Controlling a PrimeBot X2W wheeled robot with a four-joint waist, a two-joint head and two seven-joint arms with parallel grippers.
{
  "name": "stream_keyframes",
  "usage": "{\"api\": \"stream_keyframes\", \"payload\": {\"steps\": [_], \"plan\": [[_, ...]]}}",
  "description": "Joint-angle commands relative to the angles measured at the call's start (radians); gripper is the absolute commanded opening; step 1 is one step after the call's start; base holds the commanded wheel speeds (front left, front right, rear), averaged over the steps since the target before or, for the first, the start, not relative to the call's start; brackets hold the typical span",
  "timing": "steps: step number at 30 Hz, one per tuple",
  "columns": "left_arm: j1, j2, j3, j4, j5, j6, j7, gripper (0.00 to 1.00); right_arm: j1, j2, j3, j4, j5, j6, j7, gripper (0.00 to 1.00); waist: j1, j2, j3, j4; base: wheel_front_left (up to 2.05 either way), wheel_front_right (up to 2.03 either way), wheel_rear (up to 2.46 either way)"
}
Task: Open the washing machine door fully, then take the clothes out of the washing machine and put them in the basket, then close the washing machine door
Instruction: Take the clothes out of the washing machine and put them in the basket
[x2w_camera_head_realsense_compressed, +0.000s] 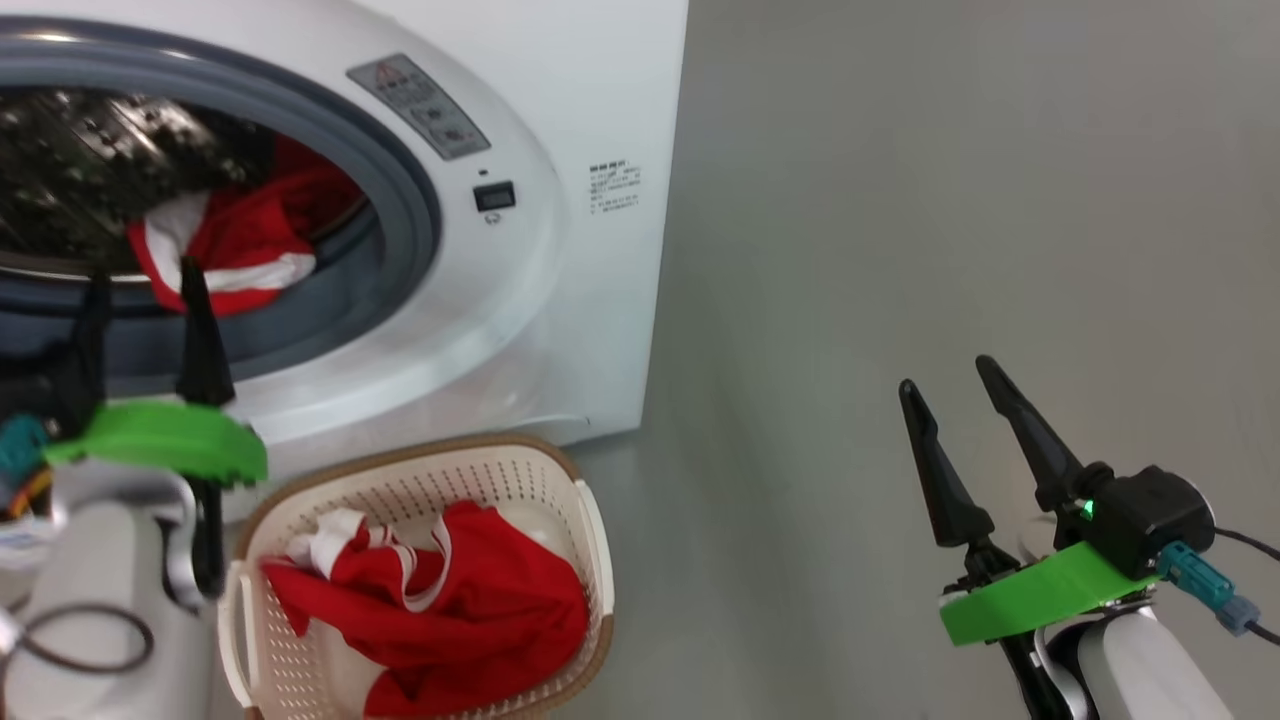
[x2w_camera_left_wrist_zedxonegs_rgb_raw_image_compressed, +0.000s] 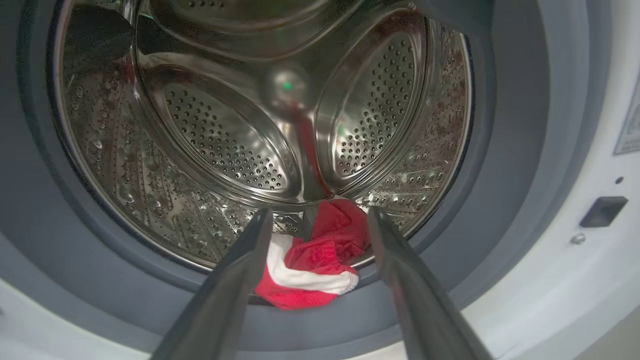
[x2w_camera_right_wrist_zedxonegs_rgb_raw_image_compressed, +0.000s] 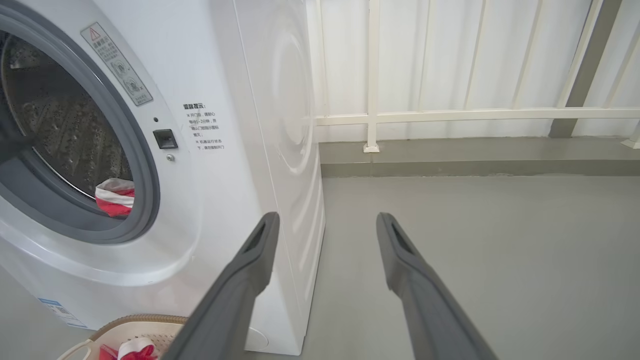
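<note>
The white washing machine (x2w_camera_head_realsense_compressed: 560, 230) stands with its drum mouth uncovered; the washing machine door is out of view. Red clothes (x2w_camera_head_realsense_compressed: 240, 240) with white trim lie at the drum's front lip, partly over the grey ring (x2w_camera_left_wrist_zedxonegs_rgb_raw_image_compressed: 310, 272) (x2w_camera_right_wrist_zedxonegs_rgb_raw_image_compressed: 117, 200). My left gripper (x2w_camera_head_realsense_compressed: 145, 272) (x2w_camera_left_wrist_zedxonegs_rgb_raw_image_compressed: 320, 212) is open just in front of the mouth, its fingers either side of that garment and apart from it. More red clothes (x2w_camera_head_realsense_compressed: 450, 610) lie in the cream basket (x2w_camera_head_realsense_compressed: 595, 530) on the floor below the machine. My right gripper (x2w_camera_head_realsense_compressed: 945, 375) (x2w_camera_right_wrist_zedxonegs_rgb_raw_image_compressed: 327, 216) hangs open over bare floor to the right, holding nothing.
Grey floor (x2w_camera_head_realsense_compressed: 900, 200) stretches to the right of the machine. In the right wrist view a white railing (x2w_camera_right_wrist_zedxonegs_rgb_raw_image_compressed: 450, 115) and a low kerb (x2w_camera_right_wrist_zedxonegs_rgb_raw_image_compressed: 475, 167) close off the far side. The basket's rim (x2w_camera_right_wrist_zedxonegs_rgb_raw_image_compressed: 145, 320) sits close against the machine's front.
</note>
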Motion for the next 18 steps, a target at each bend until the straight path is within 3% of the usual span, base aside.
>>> {"api": "stream_keyframes", "payload": {"steps": [1,14,18], "plan": [[-0.065,0.052,0.031,0.004,0.010,0.007,-0.011,1.00,-0.033,-0.007,0.024,-0.024,-0.015,0.005,-0.006,1.00,0.0000,0.0000,0.090,-0.019,0.00,0.00,0.00],[-0.425,0.127,0.036,0.290,0.012,0.020,-0.006,1.00,-0.121,-0.002,0.063,-0.016,0.001,0.005,-0.006,1.00,0.0000,0.0000,0.240,-0.050,0.00,0.00,0.00],[-0.501,0.153,0.025,0.393,0.019,0.027,0.039,1.00,-0.136,0.000,0.073,-0.020,0.003,0.005,-0.006,1.00,0.0000,0.0000,0.276,-0.060,0.00,0.00,0.00]]}}
